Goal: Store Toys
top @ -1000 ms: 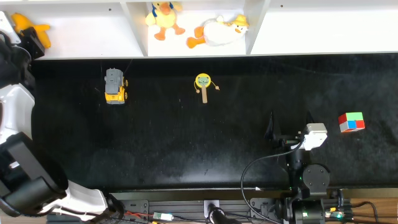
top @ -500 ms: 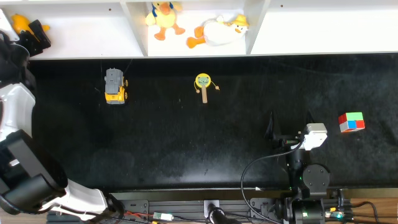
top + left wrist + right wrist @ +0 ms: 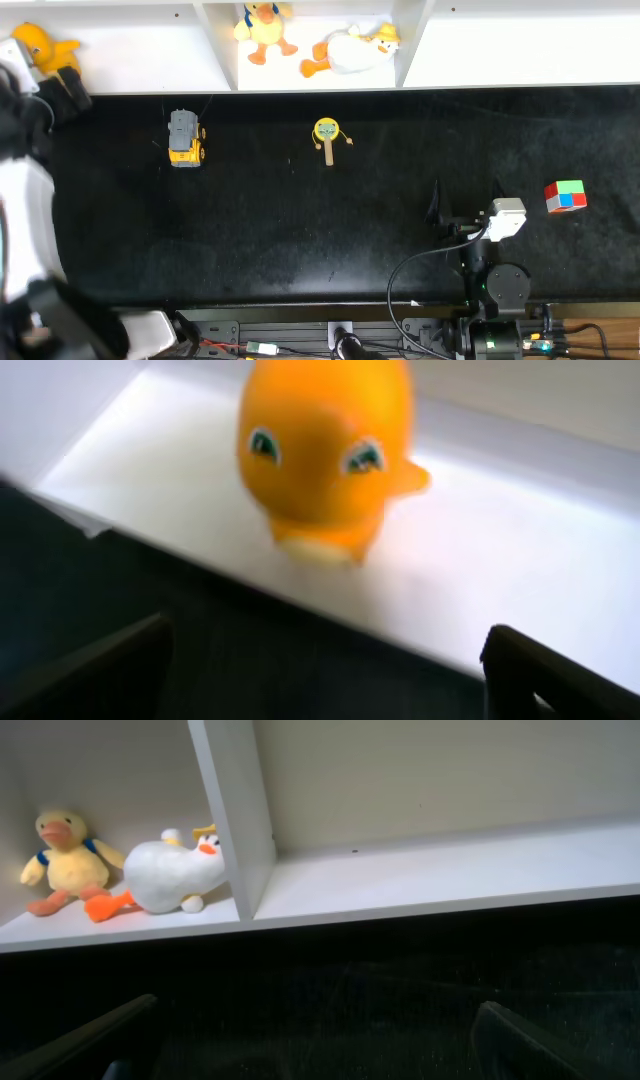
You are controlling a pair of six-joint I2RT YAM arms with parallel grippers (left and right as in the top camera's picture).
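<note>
Orange plush [image 3: 325,455] is sitting in the shelf's [image 3: 130,60] left bay, yellow duck [image 3: 264,28] & white duck [image 3: 350,48] in mid bay: 3 stored. Toy truck [image 3: 185,137], rattle [image 3: 327,133] & cube [image 3: 565,196] are lying in front of shelf. Left gripper [image 3: 325,660] & right gripper [image 3: 320,1030] are gaping, jaws spread, empty.

My left arm [image 3: 20,220] wears smooth white shells over black joints. The left tool [image 3: 70,90] is black, and up close its two fingers [image 3: 100,670] are dark, flat, matte slabs with slanted edges. My right arm [image 3: 495,285] is mostly black, built around a round, drum-like joint housing, with a small white block [image 3: 507,216] near the wrist. The right tool [image 3: 465,205] ends in two slim black prongs. A thin black cable [image 3: 400,275] loops out beside the housing, where a tiny green light [image 3: 479,284] glows.
</note>
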